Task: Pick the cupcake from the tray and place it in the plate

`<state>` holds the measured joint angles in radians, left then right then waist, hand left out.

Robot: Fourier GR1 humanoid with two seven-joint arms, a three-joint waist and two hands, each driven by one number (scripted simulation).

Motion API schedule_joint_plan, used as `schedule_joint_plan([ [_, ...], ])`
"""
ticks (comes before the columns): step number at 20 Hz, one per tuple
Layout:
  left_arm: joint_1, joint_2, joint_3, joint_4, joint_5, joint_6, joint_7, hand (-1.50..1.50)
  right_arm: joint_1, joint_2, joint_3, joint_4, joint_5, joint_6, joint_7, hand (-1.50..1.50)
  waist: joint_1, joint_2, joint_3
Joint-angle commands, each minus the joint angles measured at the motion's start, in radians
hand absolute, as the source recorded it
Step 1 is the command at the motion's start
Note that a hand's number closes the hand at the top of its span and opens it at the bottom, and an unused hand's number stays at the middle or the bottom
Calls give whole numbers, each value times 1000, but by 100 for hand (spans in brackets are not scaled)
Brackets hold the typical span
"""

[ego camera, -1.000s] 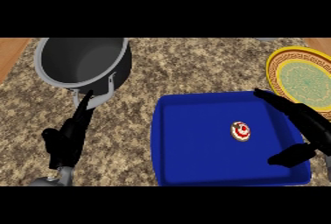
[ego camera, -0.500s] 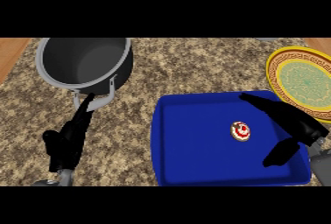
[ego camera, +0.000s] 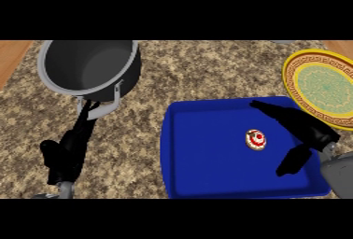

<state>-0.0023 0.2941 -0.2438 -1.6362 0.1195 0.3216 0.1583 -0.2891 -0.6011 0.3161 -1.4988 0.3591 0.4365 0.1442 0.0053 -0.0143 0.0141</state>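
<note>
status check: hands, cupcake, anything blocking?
Right hand open over tray, beside cupcake, not touching. Left hand open near pot. Nothing blocking plate.

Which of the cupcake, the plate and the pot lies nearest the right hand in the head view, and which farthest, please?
From the right hand:
1. Cupcake, just left of it, on the blue tray.
2. Plate, above, at the right edge.
3. Pot, far upper left.
</note>
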Motion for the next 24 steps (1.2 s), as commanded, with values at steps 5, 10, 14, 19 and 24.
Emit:
schedule_joint_plan([
  [5,-41,-21,21,127,-19,12,70,0,-30,104,35,111,75,-45,-19,-150,0,20,-13],
  [10,-37,-7,60,155,-14,5,54,0,-27,84,21,122,83,-21,-46,-150,-5,21,-14],
  [14,23,-20,35,130,-26,-1,24,0,-27,83,9,140,88,-4,-57,-150,-6,17,-14],
  [19,9,-21,41,133,-34,-5,46,0,-33,116,56,182,196,-105,-147,150,-5,18,-14],
  [24,-17,-3,63,125,-20,-37,74,0,-64,140,37,179,236,-150,-146,150,-7,17,-14],
])
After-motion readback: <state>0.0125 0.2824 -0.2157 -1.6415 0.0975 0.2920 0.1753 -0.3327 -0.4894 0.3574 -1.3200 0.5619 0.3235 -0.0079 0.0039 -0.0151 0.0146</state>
